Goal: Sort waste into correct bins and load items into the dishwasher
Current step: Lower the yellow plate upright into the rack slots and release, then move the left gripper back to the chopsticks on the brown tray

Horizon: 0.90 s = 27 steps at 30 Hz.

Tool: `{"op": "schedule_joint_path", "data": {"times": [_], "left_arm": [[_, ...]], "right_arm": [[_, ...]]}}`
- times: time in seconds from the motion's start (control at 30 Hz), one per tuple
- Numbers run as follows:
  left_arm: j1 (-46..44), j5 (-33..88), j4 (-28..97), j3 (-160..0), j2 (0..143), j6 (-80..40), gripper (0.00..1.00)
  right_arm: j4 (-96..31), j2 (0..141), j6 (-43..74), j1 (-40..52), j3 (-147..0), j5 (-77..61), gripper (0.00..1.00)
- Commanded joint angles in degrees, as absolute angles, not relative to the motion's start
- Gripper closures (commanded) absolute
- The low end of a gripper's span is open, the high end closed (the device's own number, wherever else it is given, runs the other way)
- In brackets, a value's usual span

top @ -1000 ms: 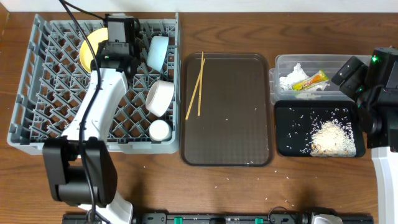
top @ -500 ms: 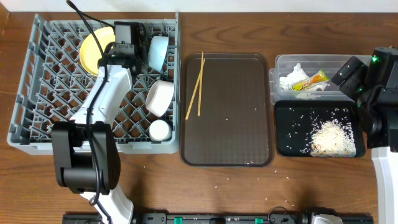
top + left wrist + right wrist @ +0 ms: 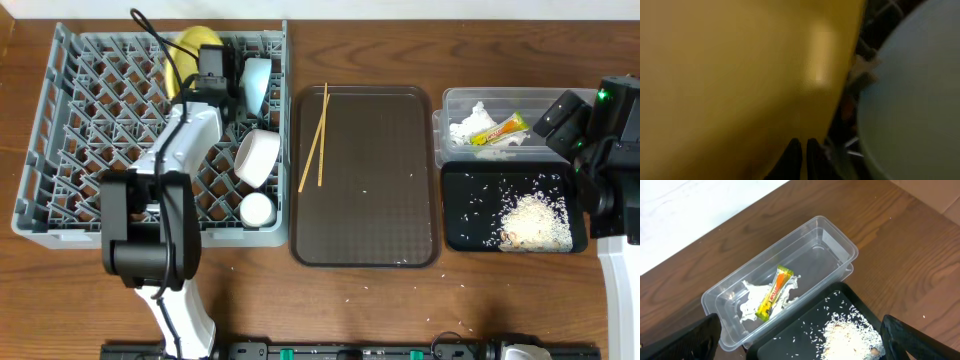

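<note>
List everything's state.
Round yellow plate: in rack, against left gripper
Light blue bowl: racked, tilted
White bowl: racked, tilted
Small white cup: racked
Wooden chopsticks: on brown tray
Yellow-orange snack wrapper: in clear tub
Crumpled white tissue: in tub
White rice: mostly in black tray
Right gripper: open

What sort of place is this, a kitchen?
Probably a robot test table staged as kitchen clean-up: a dish rack, a brown tray with chopsticks, a clear tub and black tray holding waste.

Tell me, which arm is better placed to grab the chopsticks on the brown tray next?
Left, probably. The left end effector, against the yellow plate, sits nearer the chopsticks than the right end effector by the clear tub.
</note>
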State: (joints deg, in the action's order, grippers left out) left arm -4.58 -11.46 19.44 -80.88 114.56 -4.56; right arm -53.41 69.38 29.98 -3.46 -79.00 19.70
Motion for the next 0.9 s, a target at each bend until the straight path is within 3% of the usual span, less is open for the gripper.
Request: {"op": "schedule_joint_path", "data": {"times": [0.0, 0.53, 0.87], "left_arm": [[-3.6, -12.64, 20.4, -80.79, 115.83, -5.04, 0.92], [-4.21, -13.06, 20.27, -81.12, 105.21, -5.04, 0.92], [-10.13, -12.78, 21.56, -81.12, 97.54, -5.04, 0.92]], "right_arm": [[-53.63, 69.52, 30.83, -3.68, -78.85, 20.05, 0.01], [-53.63, 69.52, 30.83, -3.68, -78.85, 20.05, 0.01], [-53.63, 69.52, 30.83, -3.68, -78.85, 20.05, 0.01]]}}
